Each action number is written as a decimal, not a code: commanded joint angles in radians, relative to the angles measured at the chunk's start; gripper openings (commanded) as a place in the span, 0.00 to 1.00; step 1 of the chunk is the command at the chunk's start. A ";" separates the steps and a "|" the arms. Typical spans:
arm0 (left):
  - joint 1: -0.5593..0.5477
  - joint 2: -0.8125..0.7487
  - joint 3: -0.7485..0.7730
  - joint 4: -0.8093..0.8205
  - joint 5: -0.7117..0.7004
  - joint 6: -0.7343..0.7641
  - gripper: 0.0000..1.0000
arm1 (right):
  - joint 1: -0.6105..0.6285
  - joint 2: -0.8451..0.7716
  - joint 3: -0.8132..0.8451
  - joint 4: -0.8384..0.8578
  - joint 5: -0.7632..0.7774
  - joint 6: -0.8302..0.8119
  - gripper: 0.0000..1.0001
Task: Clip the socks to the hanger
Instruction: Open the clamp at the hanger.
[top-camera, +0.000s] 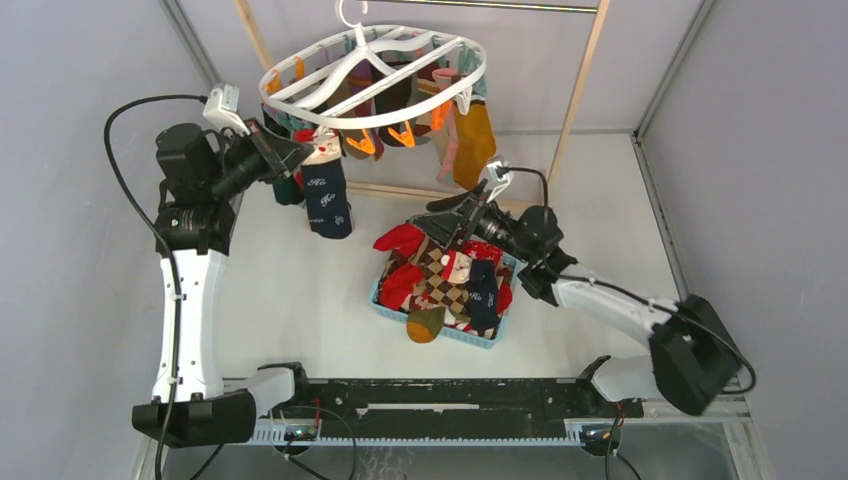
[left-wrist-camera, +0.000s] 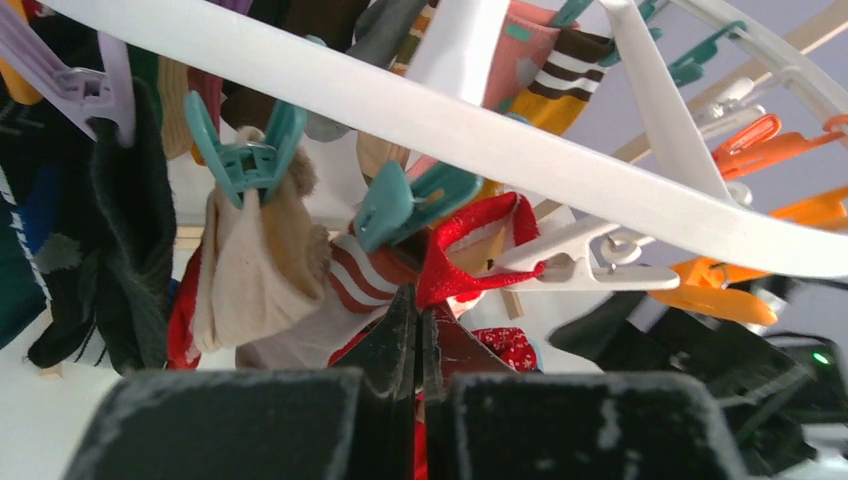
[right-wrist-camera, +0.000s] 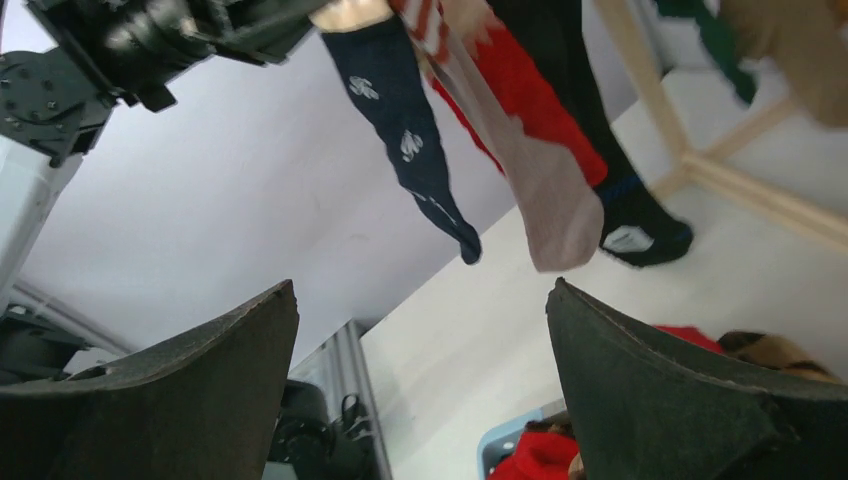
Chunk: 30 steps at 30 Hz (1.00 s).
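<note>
The white oval hanger (top-camera: 370, 50) hangs at the back with several socks clipped on, among them a navy lettered sock (top-camera: 328, 195) and a mustard sock (top-camera: 475, 140). My left gripper (top-camera: 300, 152) is up under the ring's near-left rim (left-wrist-camera: 420, 110). It (left-wrist-camera: 420, 300) is shut on the navy lettered sock (left-wrist-camera: 470, 240), whose cuff is pinched in a white clip (left-wrist-camera: 570, 265). My right gripper (top-camera: 430, 225) hovers over the loose socks (top-camera: 450, 280) in the blue basket (top-camera: 470, 338). It (right-wrist-camera: 422, 285) is open and empty.
Teal clips (left-wrist-camera: 245, 150) hold a cream sock and a striped sock beside the navy one. Orange clips (left-wrist-camera: 760, 140) hang empty to the right. Light wooden frame poles (top-camera: 585, 70) stand behind the hanger. Grey walls close in both sides.
</note>
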 joint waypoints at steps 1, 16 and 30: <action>0.033 0.042 0.057 0.022 -0.077 0.009 0.00 | 0.061 -0.167 -0.013 -0.118 0.220 -0.251 1.00; 0.040 0.052 0.070 0.022 -0.019 -0.036 0.00 | 0.065 0.103 0.318 0.123 0.062 -0.181 0.80; 0.041 0.033 0.067 0.013 0.023 -0.042 0.00 | 0.065 0.391 0.555 0.373 0.018 0.035 0.92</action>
